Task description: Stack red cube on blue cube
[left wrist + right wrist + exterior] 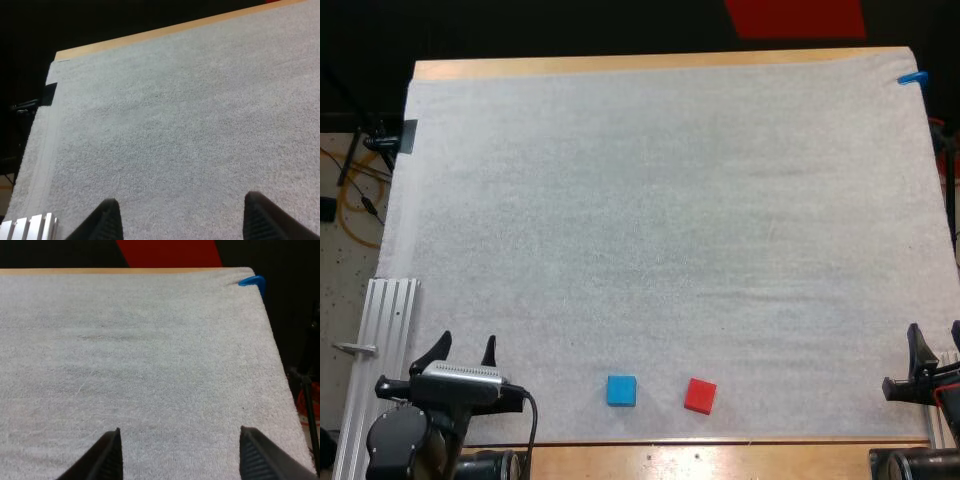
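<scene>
The wooden surface (pixel 620 65) carries a white textured mat (pixel 660 230), on which both task items rest. The left pincer of two black fingers (pixel 466 348) stands wide, nothing between its fingers, well apart from the small blue cube (pixel 621 390) on that cube's left. The right pincer of two black fingers (pixel 935 345) is likewise wide and empty, well apart from the blue cube on its right. The small red cube (pixel 700 395) lies near the blue cube on its right, apart from it and not touching, and so between the blue cube and the right pincer. No grasp has begun.

Assessed risks:
- The gap between the cubes looks modest, so a wide finger lowered on the inner side of the red cube could nudge the blue cube off position.
- Both cubes lie nearer the arm bases than either pincer does. Either arm must draw back to reach them, which may tilt the approach and give an off-centre grip.
- An off-centre release would likely let the red cube slide off the blue cube.
</scene>
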